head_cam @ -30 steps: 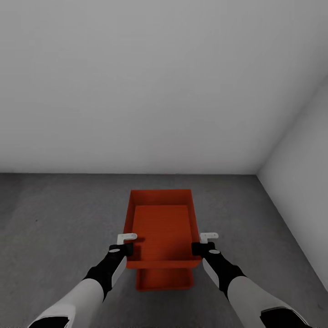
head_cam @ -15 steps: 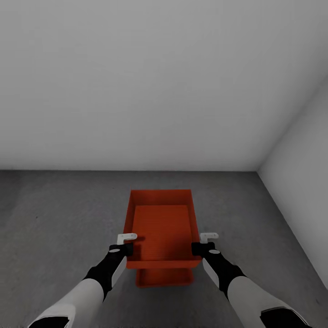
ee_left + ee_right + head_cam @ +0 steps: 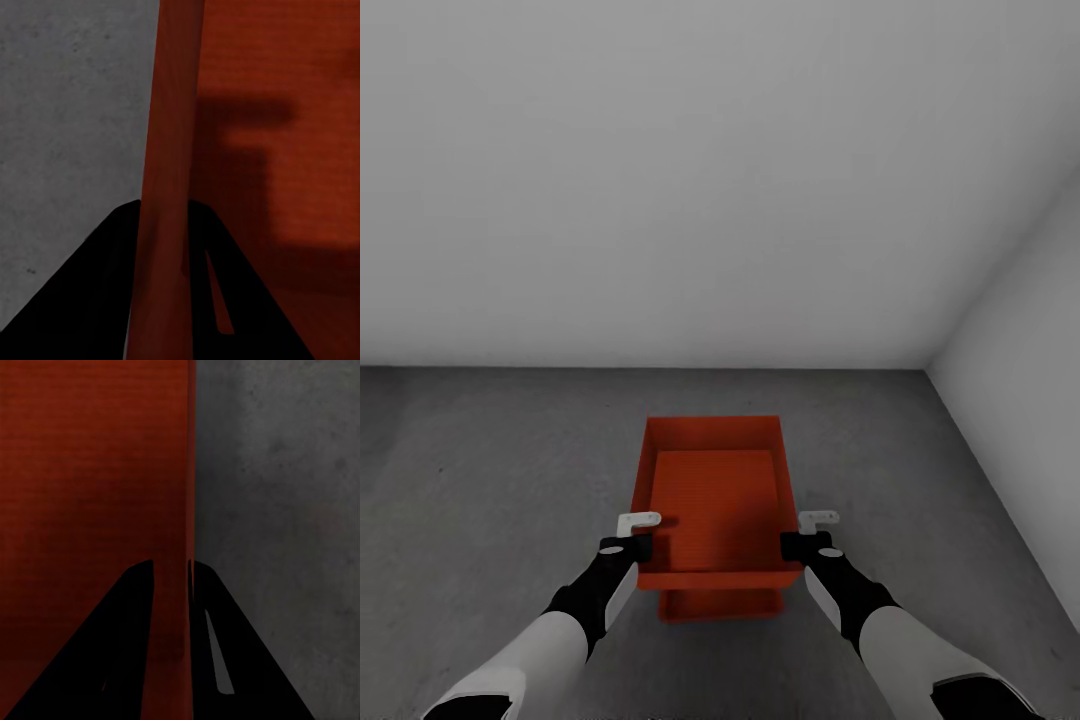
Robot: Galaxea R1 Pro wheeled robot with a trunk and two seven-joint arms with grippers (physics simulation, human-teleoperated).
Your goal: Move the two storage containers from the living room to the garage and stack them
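The held storage container (image 3: pixel 712 495), judged light, stiff and thin-walled, is pinched at each long wall by the left end effector (image 3: pixel 638 533) and right end effector (image 3: pixel 807 532), above the second container (image 3: pixel 720 606).

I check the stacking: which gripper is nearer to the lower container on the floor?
Neither clearly: the left gripper and right gripper clamp the upper container's side walls, both above the lower container.
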